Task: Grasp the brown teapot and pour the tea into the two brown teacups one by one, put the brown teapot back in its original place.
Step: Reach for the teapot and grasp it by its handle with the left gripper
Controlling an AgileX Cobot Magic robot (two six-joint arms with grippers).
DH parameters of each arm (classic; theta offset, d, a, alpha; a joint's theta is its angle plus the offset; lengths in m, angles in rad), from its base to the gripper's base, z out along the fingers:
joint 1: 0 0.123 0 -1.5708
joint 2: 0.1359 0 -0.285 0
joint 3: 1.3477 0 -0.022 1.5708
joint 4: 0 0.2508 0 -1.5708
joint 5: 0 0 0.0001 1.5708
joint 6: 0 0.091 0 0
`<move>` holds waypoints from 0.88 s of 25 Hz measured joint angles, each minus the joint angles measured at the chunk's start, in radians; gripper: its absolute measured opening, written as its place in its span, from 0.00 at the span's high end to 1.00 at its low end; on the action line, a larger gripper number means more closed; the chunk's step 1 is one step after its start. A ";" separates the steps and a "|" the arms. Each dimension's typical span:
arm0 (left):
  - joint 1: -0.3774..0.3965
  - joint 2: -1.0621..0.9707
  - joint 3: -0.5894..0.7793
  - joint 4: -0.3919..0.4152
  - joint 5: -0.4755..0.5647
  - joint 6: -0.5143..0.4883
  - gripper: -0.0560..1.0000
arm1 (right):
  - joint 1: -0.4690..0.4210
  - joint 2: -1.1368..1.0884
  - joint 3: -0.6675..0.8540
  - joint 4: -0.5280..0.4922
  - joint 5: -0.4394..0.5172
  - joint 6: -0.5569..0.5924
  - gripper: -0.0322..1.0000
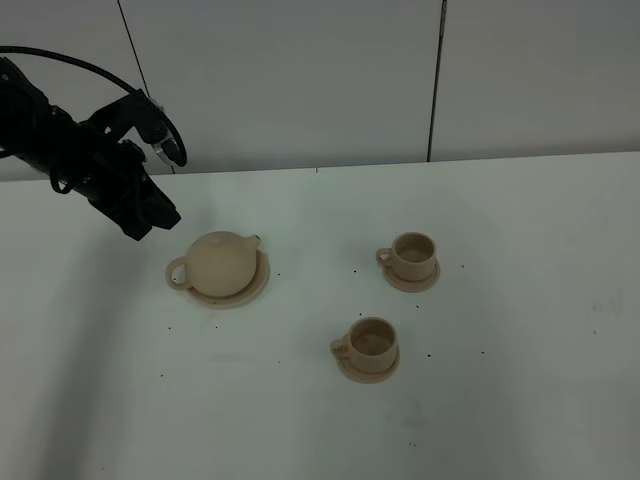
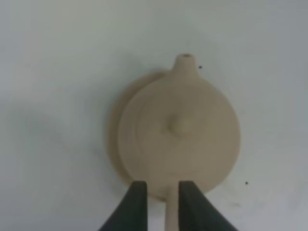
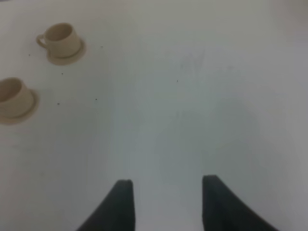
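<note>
The brown teapot (image 1: 223, 262) sits on its wide saucer, the original place (image 1: 258, 287), left of centre on the white table, handle pointing left. My left gripper (image 1: 155, 222) hovers above and up-left of it, not touching. In the left wrist view the teapot (image 2: 178, 130) lies below, and its handle (image 2: 172, 211) shows in the narrow gap of the left gripper (image 2: 162, 184), which is slightly open. The two brown teacups (image 1: 413, 255) (image 1: 370, 342) stand on small saucers to the right. My right gripper (image 3: 167, 179) is open and empty over bare table.
The white table (image 1: 520, 400) ends at a pale panelled wall (image 1: 300, 80) behind. In the right wrist view both teacups (image 3: 60, 38) (image 3: 12, 96) sit far off to one side. Small dark specks dot the tabletop.
</note>
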 joint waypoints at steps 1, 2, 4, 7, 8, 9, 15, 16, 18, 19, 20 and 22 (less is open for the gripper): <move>-0.004 0.000 0.000 0.006 0.005 -0.001 0.73 | 0.000 0.000 0.000 0.000 0.000 0.000 0.65; -0.010 0.000 0.000 0.015 0.012 -0.002 0.73 | 0.000 0.000 0.000 0.000 0.000 0.000 0.65; -0.015 0.000 0.000 0.042 0.026 -0.012 0.73 | 0.000 0.000 0.000 0.000 0.000 0.000 0.65; -0.018 0.000 0.000 0.085 0.038 -0.022 0.73 | 0.000 0.000 0.000 0.000 0.000 0.000 0.65; -0.018 0.000 0.000 0.092 0.039 -0.025 0.73 | 0.000 0.000 0.000 0.000 0.000 0.000 0.65; -0.018 0.000 0.000 0.097 0.043 -0.028 0.73 | 0.000 0.000 0.000 0.000 0.000 0.000 0.65; -0.018 0.000 0.000 0.103 0.088 -0.030 0.73 | 0.000 0.000 0.000 0.000 0.000 0.000 0.65; -0.018 0.000 0.000 0.105 0.093 -0.030 0.73 | 0.000 0.000 0.000 0.000 0.000 0.000 0.65; -0.018 0.000 0.000 0.117 0.094 -0.028 0.73 | 0.000 0.000 0.000 0.000 0.000 0.000 0.65; -0.018 0.000 0.000 0.121 0.096 -0.025 0.73 | 0.000 0.000 0.000 0.000 0.000 0.000 0.65; -0.018 0.000 0.000 0.121 0.099 -0.019 0.73 | 0.000 0.000 0.000 0.000 0.000 0.000 0.65; -0.018 0.000 0.000 0.122 0.104 -0.010 0.73 | 0.000 0.000 0.000 0.000 0.000 0.000 0.65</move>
